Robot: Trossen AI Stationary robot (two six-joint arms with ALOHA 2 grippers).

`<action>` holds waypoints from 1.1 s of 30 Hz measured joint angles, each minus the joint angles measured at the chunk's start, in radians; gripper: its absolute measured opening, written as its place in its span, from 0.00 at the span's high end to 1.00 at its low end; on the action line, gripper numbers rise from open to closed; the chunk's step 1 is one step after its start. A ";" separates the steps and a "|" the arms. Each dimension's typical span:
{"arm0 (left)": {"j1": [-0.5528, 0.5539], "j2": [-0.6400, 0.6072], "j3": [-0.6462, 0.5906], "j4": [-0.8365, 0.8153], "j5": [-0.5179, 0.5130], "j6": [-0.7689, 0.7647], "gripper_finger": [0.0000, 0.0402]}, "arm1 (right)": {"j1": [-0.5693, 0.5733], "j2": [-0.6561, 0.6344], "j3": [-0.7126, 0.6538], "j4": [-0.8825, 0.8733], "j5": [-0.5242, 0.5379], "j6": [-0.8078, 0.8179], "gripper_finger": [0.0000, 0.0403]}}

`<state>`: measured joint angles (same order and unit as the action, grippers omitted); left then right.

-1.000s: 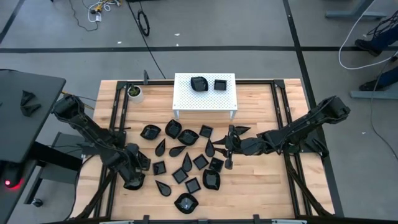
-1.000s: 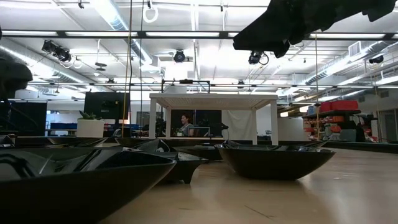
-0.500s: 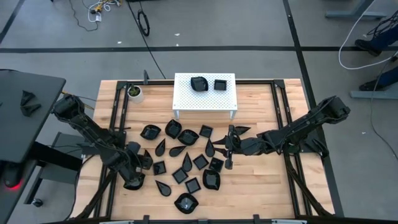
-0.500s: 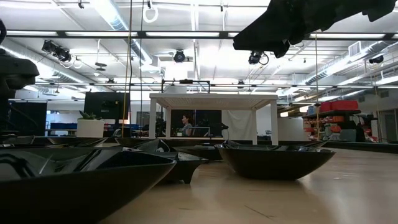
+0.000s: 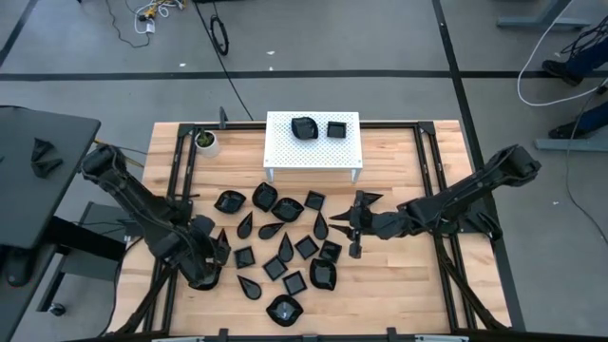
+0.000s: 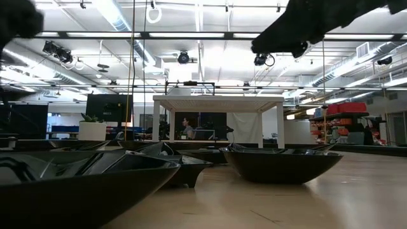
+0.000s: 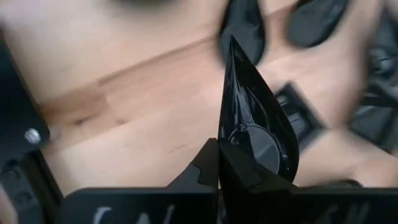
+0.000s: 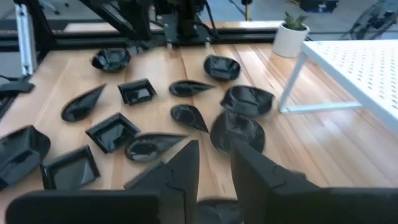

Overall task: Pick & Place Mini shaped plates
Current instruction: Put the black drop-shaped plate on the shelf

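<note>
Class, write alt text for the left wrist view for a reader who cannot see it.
The left gripper is shut on a glossy black teardrop plate, held on edge with its tip pointing away over the wooden table. More black plates lie blurred beyond it.

plates [image 5: 285, 237] mid-table | stand [image 5: 313, 142] behind | two plates [image 5: 318, 128] on stand

Blurred plates [image 7: 311, 22] beyond held teardrop plate [image 7: 255, 118]

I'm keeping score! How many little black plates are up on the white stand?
2: a rounded plate and a square plate, side by side on the white stand.
</note>
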<state>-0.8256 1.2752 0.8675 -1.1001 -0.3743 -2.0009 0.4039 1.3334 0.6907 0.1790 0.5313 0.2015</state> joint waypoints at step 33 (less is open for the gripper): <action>1.262 0.168 0.198 0.682 0.287 1.406 0.98 | 0.032 -0.054 0.000 -0.038 0.008 0.026 0.77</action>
<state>0.4366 1.4436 1.0657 -0.4178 -0.0871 -0.5953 0.4362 1.2789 0.6907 0.1408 0.5393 0.2276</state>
